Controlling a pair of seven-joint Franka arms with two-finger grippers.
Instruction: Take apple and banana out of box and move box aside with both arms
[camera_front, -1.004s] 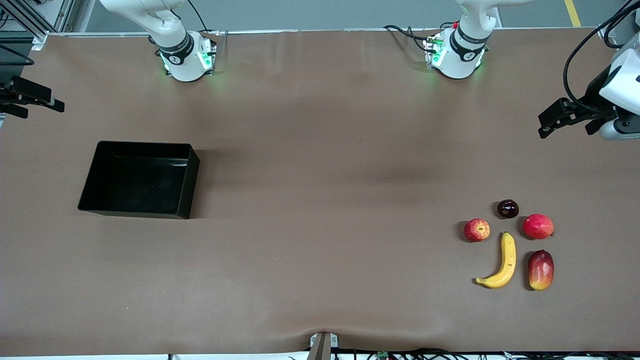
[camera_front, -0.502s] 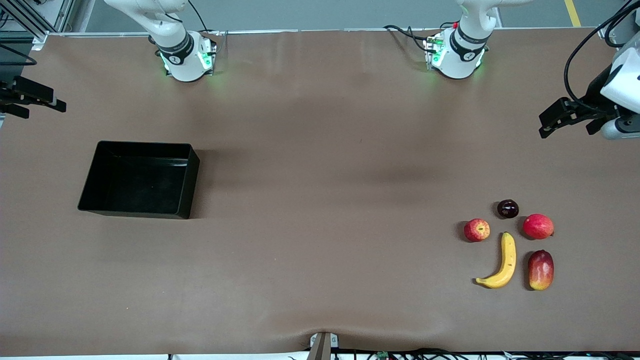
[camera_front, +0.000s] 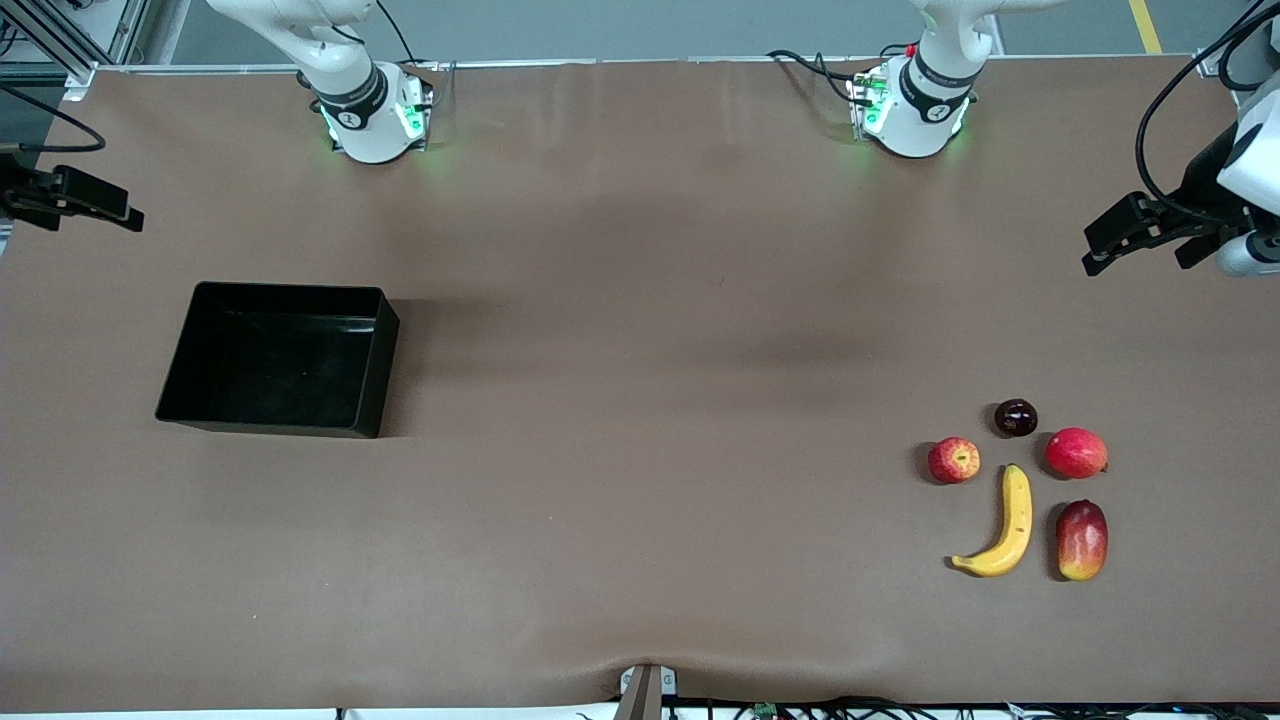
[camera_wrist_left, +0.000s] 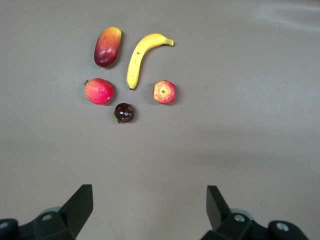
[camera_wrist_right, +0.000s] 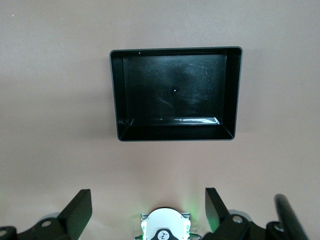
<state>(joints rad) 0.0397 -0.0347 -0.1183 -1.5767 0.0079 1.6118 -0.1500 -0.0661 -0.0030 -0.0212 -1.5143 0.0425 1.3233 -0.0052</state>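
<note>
Two white jointed arms, black-grey joint bands, green lights glowing at both bases. Black left gripper (camera_front: 1098, 258) and black right gripper (camera_front: 125, 213), black cables trailing from wrists and bases.

I see right gripper (camera_front: 85, 200) cut by front view edge, its arm out of frame. Left gripper (camera_front: 1125, 235) wrist also cut at edge. In both wrist views I get only fingertips (camera_wrist_left: 82, 200), rest below frame. Small dark fruit (camera_front: 1015, 417) too small to identify.
</note>
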